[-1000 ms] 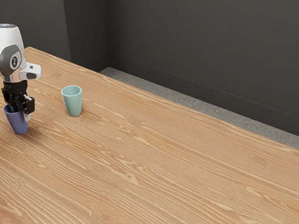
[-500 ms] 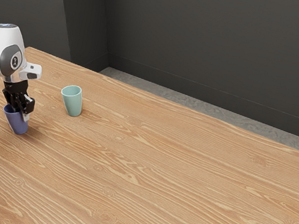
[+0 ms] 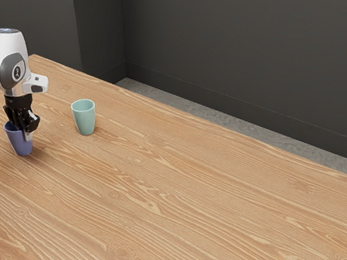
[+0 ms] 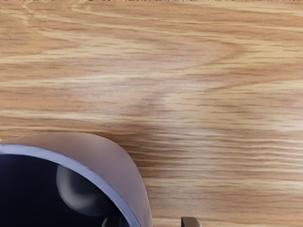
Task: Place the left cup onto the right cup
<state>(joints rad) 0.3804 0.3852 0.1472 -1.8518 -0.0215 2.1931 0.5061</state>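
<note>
The wooden surface [image 3: 215, 201] is the largest thing here, and nothing on it has changed place over the last second. The white arm [image 3: 0, 68] comes in from the exterior view's left. Its last link is bent steeply down so that the hand points almost straight at the wood. Over that second the arm has crept only slightly downward.

The teal cup [image 3: 84, 118] stands upright, mouth up, well apart from the hand toward the exterior view's right. We take it for the cup that is to receive the other. The purple cup [image 3: 18, 145] is the one we read as the task's left cup. It rests on the wood directly below the hand, where it was a second ago, and looks slightly tilted.

The end effector [image 3: 23, 130] sits on the near rim of the purple cup. In the wrist view its fingertips [image 4: 190, 221] stand apart. One is inside the dark mouth and the other outside the pale wall, with a strip of bare wood between that outer tip and the wall. We therefore judge it to be straddling the wall and not yet clamped.

With the cup unmoved, we judge that the lift has not begun and that gripping is the step in hand.
</note>
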